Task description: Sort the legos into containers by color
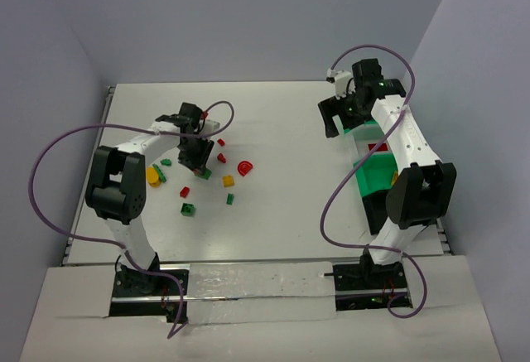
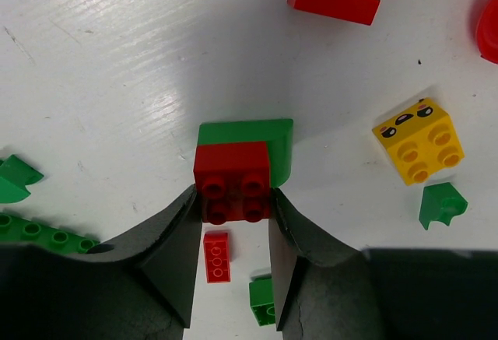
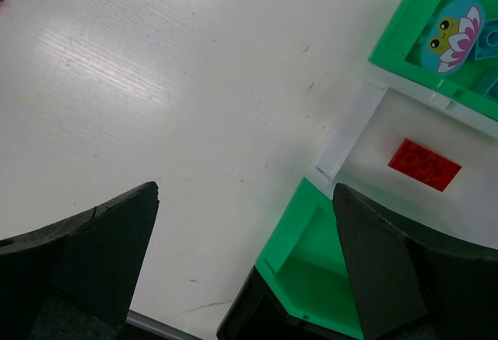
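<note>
Centre-left on the table, the left gripper (image 2: pixel 232 204) is clenched on a red brick (image 2: pixel 232 170) touching a green piece (image 2: pixel 261 134), with loose bricks (image 1: pixel 188 209) around. At upper right, the right gripper (image 3: pixel 245 194) gapes wide beside the green bins (image 3: pixel 292 231).

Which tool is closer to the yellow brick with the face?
Left. The left tool grips a red brick close beside the yellow brick; the right tool is far away, over by the bins.
</note>
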Robot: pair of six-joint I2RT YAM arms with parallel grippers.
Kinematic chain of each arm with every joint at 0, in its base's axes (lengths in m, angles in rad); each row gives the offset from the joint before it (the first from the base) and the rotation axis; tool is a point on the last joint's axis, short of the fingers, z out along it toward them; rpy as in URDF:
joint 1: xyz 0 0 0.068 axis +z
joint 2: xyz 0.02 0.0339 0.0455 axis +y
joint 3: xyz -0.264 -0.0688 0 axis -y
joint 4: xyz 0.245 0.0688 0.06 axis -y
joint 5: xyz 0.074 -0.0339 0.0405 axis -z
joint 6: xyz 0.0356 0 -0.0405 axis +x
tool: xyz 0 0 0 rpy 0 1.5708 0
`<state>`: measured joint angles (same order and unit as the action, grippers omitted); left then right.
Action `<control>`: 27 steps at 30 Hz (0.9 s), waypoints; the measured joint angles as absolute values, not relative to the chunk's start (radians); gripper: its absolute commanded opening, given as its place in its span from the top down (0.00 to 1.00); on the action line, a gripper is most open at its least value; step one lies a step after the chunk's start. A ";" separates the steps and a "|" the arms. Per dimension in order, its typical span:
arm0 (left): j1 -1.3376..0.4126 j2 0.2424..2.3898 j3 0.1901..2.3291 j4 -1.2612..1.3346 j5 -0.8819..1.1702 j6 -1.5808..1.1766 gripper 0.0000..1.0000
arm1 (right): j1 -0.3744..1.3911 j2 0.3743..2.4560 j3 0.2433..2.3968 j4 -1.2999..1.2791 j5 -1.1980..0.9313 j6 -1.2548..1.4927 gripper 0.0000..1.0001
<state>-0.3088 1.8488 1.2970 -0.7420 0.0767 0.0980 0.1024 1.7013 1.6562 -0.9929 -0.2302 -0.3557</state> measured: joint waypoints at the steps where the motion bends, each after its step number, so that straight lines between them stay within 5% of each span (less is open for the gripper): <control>1: -0.309 1.849 1.299 -0.742 0.078 0.102 0.93 | 0.102 1.701 1.655 -0.993 -0.231 -0.356 0.00; 3: -0.307 1.847 1.302 -0.739 0.099 0.121 1.00 | 0.102 1.700 1.653 -0.994 -0.246 -0.353 0.00; 13: -0.246 1.696 1.416 -0.619 0.427 0.152 1.00 | 0.105 1.694 1.698 -0.984 -0.453 -0.284 0.00; 20: -0.157 1.853 1.755 -0.512 0.820 -0.152 1.00 | 0.172 1.616 1.671 -0.776 -0.536 -0.287 0.00; 27: -0.135 1.973 1.806 -0.374 1.123 -0.465 1.00 | 0.310 1.572 1.625 -0.560 -0.558 -0.389 0.02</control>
<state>-0.1349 1.9731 1.8060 -0.3743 1.1227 -0.4646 0.3095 1.5717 1.6249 -0.5599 -0.5583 -0.3888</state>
